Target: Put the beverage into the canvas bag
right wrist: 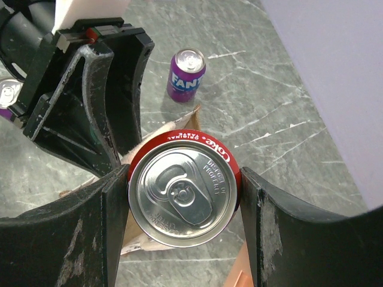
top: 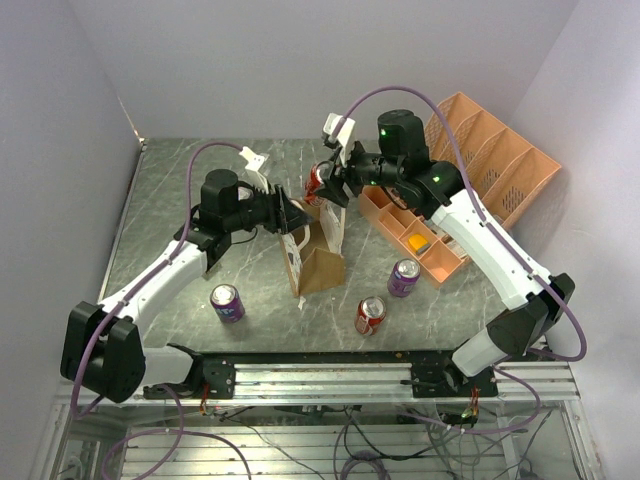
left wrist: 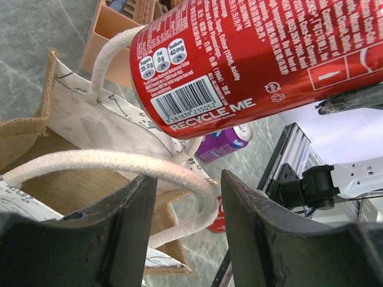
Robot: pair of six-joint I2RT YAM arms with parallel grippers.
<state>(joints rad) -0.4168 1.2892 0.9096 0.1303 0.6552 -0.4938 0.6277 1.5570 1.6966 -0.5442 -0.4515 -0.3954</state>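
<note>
My right gripper (top: 325, 185) is shut on a red Coke can (top: 317, 180) and holds it in the air over the canvas bag (top: 320, 262). In the right wrist view the can (right wrist: 182, 197) sits top up between the fingers (right wrist: 111, 221), with the bag's tan edge (right wrist: 192, 116) below. The tan bag stands upright mid-table, its mouth open. My left gripper (top: 290, 213) is at the bag's left rim. In the left wrist view its fingers (left wrist: 128, 227) stand apart with a cream handle (left wrist: 90, 160) looped between them, and the can (left wrist: 251, 54) hangs above the bag's burlap inside (left wrist: 60, 188).
A purple can (top: 227, 302) stands front left, a red can (top: 370, 314) and a purple can (top: 404, 277) front right of the bag. An orange desk organizer (top: 500, 165) and an orange tray (top: 440, 262) stand at the right.
</note>
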